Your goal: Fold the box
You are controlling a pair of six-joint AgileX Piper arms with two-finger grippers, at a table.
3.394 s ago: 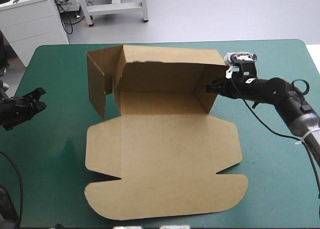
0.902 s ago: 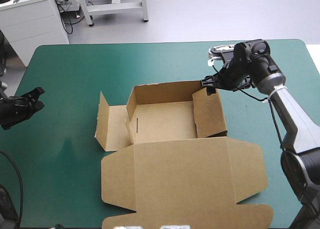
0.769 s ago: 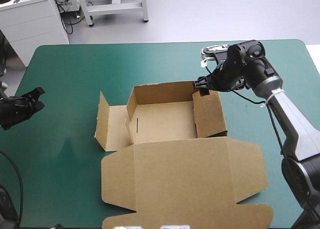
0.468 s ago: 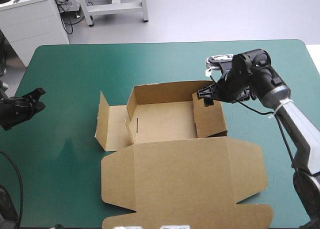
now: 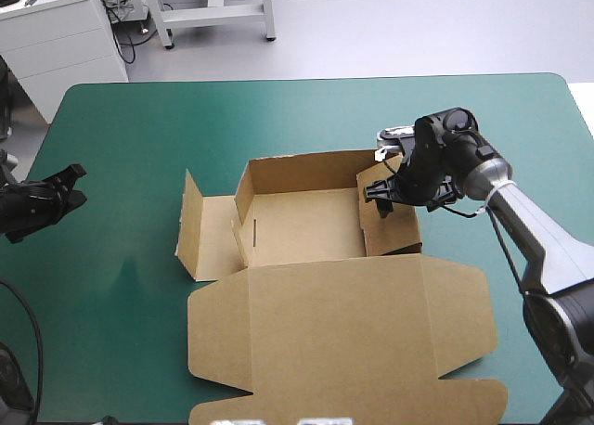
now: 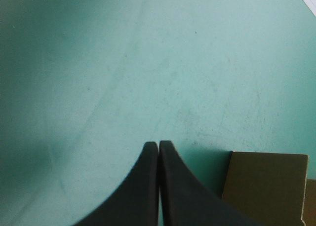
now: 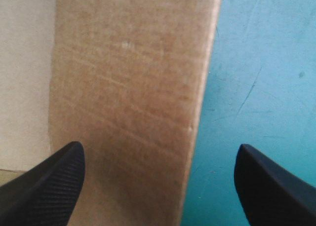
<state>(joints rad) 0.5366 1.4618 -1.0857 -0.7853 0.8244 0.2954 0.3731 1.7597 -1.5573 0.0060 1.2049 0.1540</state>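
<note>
- The box point(image 5: 306, 225), a cut sheet of brown corrugated board, sits near the middle of the teal-green covered tabletop point(image 5: 121, 137).
- The box forms an open tray: the far wall and the right wall point(image 5: 390, 216) stand upright.
- The broad flat lid point(image 5: 343, 332) lies spread on the tabletop, extending from the tray toward the near edge.
- On the tray's left side, a brown side flap point(image 5: 209, 235) lies outward, with its outer panel tilted up.
- The right hand point(image 5: 380, 189), with two black fin-shaped fingers, is positioned near the middle of the right wall, over its top edge.
- In the right wrist view, the right hand point(image 7: 158, 152) has its fingers well apart. The box point(image 7: 128, 88) wall lies between them, with bare tabletop point(image 7: 261, 88) on the outer side. Contact with the board cannot be determined.
- The left hand point(image 5: 67, 188) is near the tabletop's left edge, well apart from the box.
- In the left wrist view, the left hand point(image 6: 158, 143) has its fingers pressed together into one point, with nothing between them. A corner of the box point(image 6: 264, 186) shows beside them.
</note>
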